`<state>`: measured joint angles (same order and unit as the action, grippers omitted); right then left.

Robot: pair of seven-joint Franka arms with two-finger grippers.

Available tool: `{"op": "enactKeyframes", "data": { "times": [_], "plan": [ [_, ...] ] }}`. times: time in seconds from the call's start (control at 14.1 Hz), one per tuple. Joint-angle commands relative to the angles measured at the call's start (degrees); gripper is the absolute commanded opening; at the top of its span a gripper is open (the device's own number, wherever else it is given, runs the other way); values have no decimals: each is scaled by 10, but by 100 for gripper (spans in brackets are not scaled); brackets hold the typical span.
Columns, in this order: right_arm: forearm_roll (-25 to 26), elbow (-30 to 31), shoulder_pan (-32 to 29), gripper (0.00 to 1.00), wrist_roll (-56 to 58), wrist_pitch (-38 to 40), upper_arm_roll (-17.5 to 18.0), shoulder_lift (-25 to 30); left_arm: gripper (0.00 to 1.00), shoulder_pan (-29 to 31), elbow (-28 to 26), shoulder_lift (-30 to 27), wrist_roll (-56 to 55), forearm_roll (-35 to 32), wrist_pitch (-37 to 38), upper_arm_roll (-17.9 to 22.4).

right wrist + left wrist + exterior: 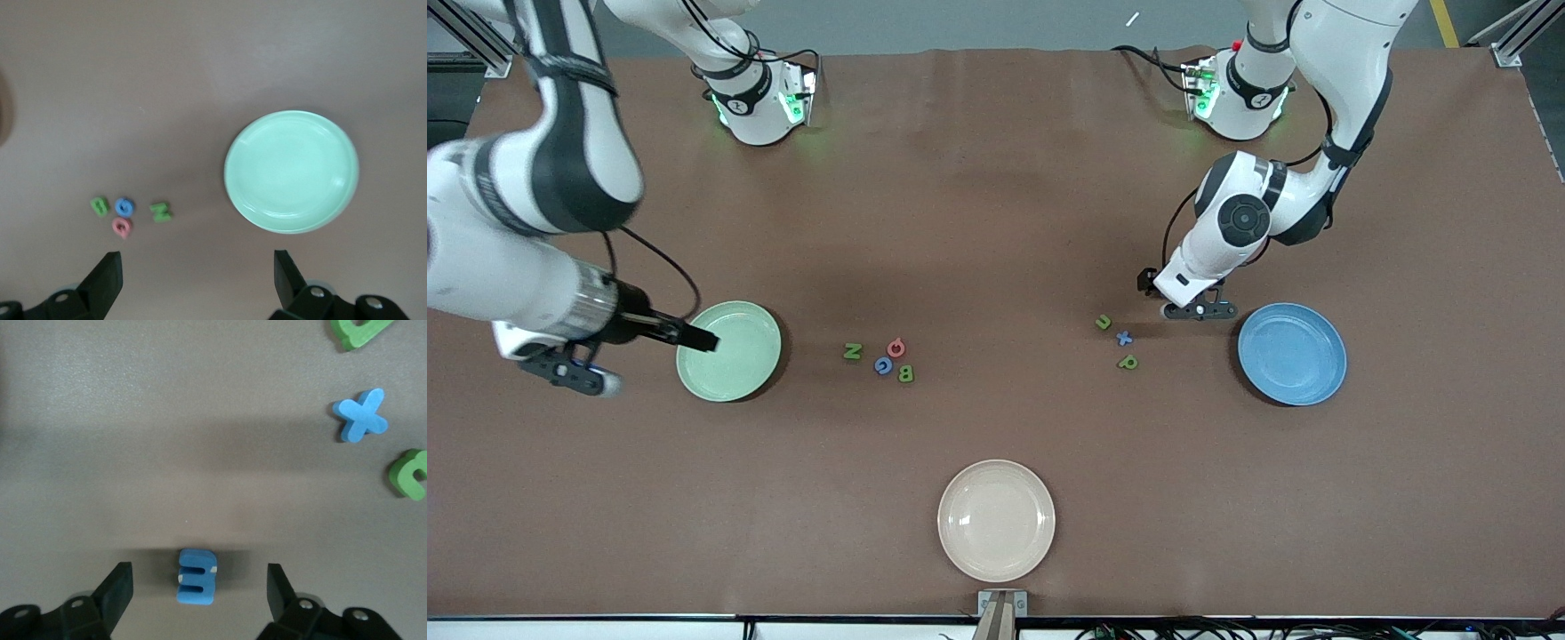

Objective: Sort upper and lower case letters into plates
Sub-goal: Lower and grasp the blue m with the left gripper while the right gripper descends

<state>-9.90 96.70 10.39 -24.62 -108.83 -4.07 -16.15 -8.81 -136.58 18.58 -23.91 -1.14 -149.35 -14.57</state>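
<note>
My left gripper [1197,309] is low over the table beside the blue plate [1291,353]. In the left wrist view it [199,573] stands open, and a small blue letter [197,576] lies flat between its fingers, apart from both. Close by lie a green letter [1104,322], a blue x [1125,338] and another green letter [1128,362]. Toward the pale green plate [729,350] sit a green N [853,351], a red letter [895,347], a blue letter [883,365] and a green B [905,373]. My right gripper [569,369] hangs high by that plate, open and empty [197,257].
A cream-white plate [996,519] sits near the table's front edge, nearer the front camera than all the letters. Both arm bases stand along the table's edge farthest from that camera.
</note>
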Motion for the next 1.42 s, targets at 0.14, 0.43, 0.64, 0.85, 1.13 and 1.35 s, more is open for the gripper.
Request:
{"op": "enactKeyframes", "data": {
  "times": [0.14, 0.43, 0.64, 0.85, 1.13, 1.35],
  "plan": [
    [-2, 74, 23, 100, -122, -93, -4, -10, 80, -1, -4, 7, -18, -14, -15, 0],
    [23, 92, 31, 100, -210, -98, -4, -26, 74, -2, -8, 8, -18, -14, -15, 0],
    [26, 93, 63, 100, -394, -111, -4, -46, 65, -3, -8, 8, -18, -14, -15, -1],
    [25, 114, 92, 100, -536, -180, -4, -59, 62, -3, -8, 13, -18, -14, -15, 0],
    [23, 150, 114, 100, -629, -256, -3, -74, 57, -3, -8, 13, -18, -14, -15, -1],
    [22, 218, 116, 100, -636, -344, -3, -74, 49, -4, -8, 14, -17, -14, -15, -1]
  ]
}}
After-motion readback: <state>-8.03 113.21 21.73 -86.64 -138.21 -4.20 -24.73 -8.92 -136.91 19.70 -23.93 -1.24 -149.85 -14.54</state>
